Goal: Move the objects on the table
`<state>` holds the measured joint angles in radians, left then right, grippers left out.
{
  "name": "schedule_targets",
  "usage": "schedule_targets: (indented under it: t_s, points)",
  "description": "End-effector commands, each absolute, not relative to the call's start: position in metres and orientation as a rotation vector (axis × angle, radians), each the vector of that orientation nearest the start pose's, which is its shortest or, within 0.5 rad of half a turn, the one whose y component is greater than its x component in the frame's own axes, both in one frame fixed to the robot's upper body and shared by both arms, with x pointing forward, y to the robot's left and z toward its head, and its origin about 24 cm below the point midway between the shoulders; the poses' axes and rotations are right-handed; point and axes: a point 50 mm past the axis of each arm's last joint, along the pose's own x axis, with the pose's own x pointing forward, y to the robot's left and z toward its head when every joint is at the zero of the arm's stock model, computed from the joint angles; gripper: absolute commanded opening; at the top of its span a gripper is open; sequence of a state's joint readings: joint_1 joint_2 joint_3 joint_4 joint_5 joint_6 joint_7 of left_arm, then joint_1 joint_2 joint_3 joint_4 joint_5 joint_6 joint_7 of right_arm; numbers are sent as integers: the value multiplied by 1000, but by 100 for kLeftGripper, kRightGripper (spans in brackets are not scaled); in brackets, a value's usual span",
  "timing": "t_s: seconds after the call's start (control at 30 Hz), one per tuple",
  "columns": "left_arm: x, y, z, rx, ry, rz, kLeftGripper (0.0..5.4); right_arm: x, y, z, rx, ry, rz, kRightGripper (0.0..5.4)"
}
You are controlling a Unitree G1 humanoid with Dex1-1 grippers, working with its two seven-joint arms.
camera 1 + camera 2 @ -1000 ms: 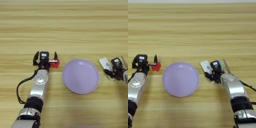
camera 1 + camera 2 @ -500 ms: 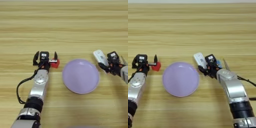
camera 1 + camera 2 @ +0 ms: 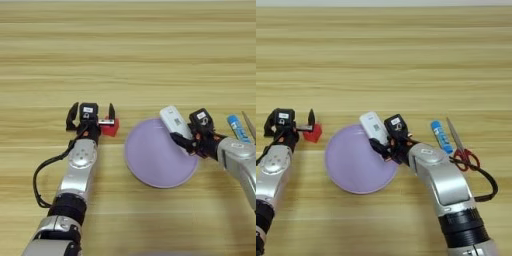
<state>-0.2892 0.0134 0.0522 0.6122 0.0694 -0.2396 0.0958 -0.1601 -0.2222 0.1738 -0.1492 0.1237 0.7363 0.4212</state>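
Lavender plate [image 3: 155, 160] on the table [image 3: 128, 60], nothing lying flat inside. White bar [image 3: 175, 122] gripped by right gripper [image 3: 187, 142] over its right rim. Red cube [image 3: 110, 127] beside wide-open left gripper [image 3: 90, 114]. Wide bare wood beyond.

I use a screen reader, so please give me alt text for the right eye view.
The right end effector holds a slim white remote-shaped bar over the right rim of a round lavender plate on the light-brown wooden table. The left end effector sits open beside a small red cube; a blue-and-white tube and red-handled scissors lie to the right.
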Motion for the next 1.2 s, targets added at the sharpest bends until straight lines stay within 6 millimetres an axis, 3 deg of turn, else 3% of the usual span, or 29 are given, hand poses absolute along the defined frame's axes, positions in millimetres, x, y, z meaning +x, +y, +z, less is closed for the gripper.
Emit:
schedule_targets:
  t_s: [0.03, 0.57, 1.2]
  points:
    - [298, 145, 1, 76, 87, 51, 540, 256, -113, 35, -77, 532, 612, 291]
    - [298, 144, 2, 73, 86, 50, 540, 263, -95, 16, 6, 614, 534, 291]
    - [297, 144, 2, 72, 84, 48, 540, 264, -77, 14, 144, 658, 498, 291]
